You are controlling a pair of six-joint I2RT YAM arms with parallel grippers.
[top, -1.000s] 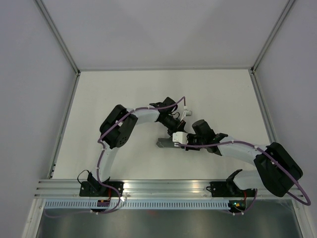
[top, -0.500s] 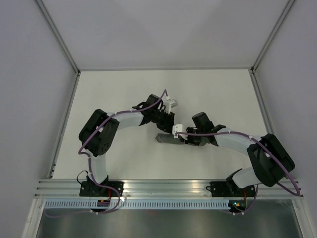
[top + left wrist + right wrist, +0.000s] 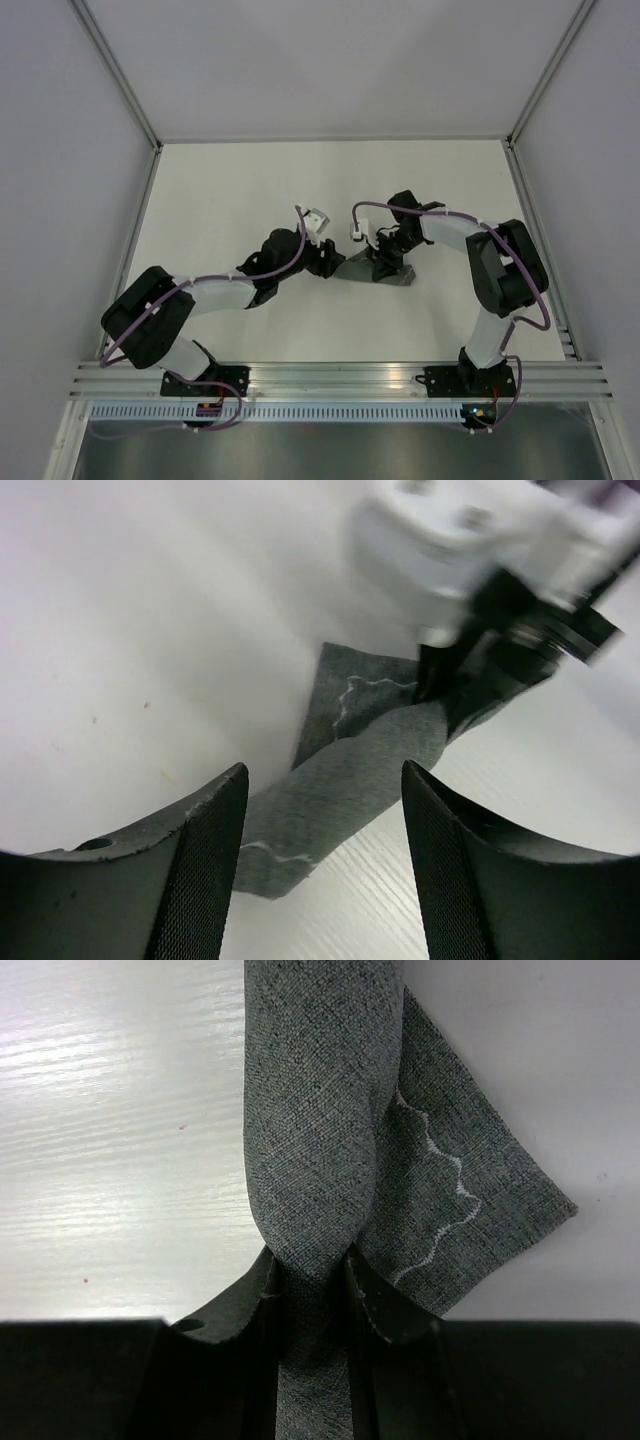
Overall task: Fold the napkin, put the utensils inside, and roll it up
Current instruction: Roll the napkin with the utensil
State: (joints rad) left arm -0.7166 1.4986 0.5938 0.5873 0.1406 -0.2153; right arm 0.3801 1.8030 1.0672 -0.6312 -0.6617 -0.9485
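The dark grey napkin (image 3: 392, 273) lies as a narrow roll on the white table, a loose corner with the light stitched line sticking out (image 3: 450, 1200). My right gripper (image 3: 312, 1272) is shut on one end of the roll (image 3: 315, 1110). My left gripper (image 3: 322, 780) is open, its fingers raised near the roll's other end (image 3: 350, 780) without touching it. In the top view the left gripper (image 3: 333, 262) is just left of the napkin and the right gripper (image 3: 385, 258) is over it. The utensil is hidden.
White table top (image 3: 220, 200) walled by grey panels and metal rails. A flat napkin flap (image 3: 350, 695) lies under the roll. The right gripper's white wrist body (image 3: 450, 550) is close ahead of my left fingers.
The napkin roll has moved a little farther away with the right gripper. The right arm's elbow has swung farther away and inward. The left arm has lifted away from the roll.
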